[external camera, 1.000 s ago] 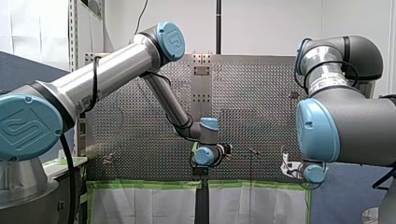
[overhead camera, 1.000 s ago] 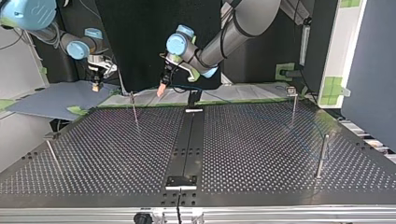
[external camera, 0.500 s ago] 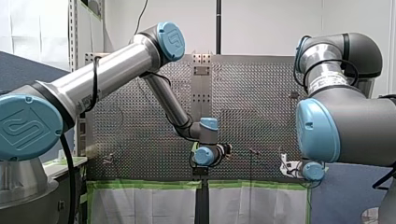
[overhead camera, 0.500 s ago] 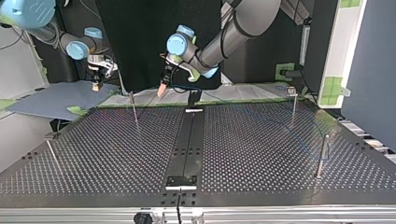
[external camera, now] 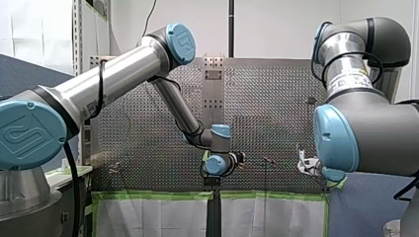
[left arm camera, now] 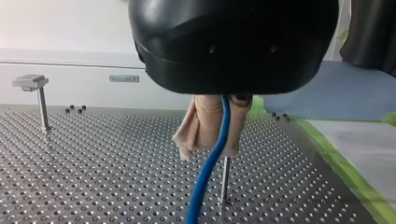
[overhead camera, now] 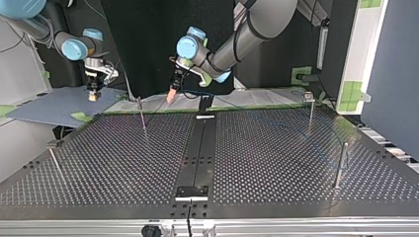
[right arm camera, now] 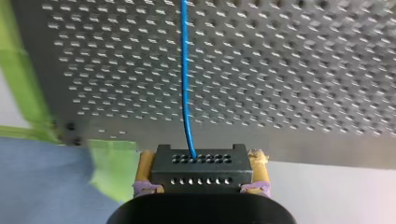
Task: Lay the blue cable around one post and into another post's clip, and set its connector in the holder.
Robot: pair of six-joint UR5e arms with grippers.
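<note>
The cable [left arm camera: 208,165] is clamped between the beige pads [left arm camera: 201,130] of the left tool [left arm camera: 212,144], which is clenched on it. Below the pads the cable is seen hanging down over the perforated desk [left arm camera: 93,163]. A thin post [left arm camera: 225,179] is seen just behind the pads, and a second post topped by a clip [left arm camera: 31,81] is set well apart from it, near the desk's edge. In the top view this tool is held above the desk's far edge, close to the black middle strip [overhead camera: 197,148].

The connector [right arm camera: 201,173], a black block with rows of holes, is grasped by the right tool [right arm camera: 201,163], with a tan pad [right arm camera: 144,170] pressed against each of its ends. The cable is seen entering one hole in the connector's face and is led away over the desk. In the top view the right tool is held off the desk, beyond its far edge at the view's left, above a blue sheet [overhead camera: 49,108]. The desk's edge there is lined with green tape [right arm camera: 18,84].
</note>
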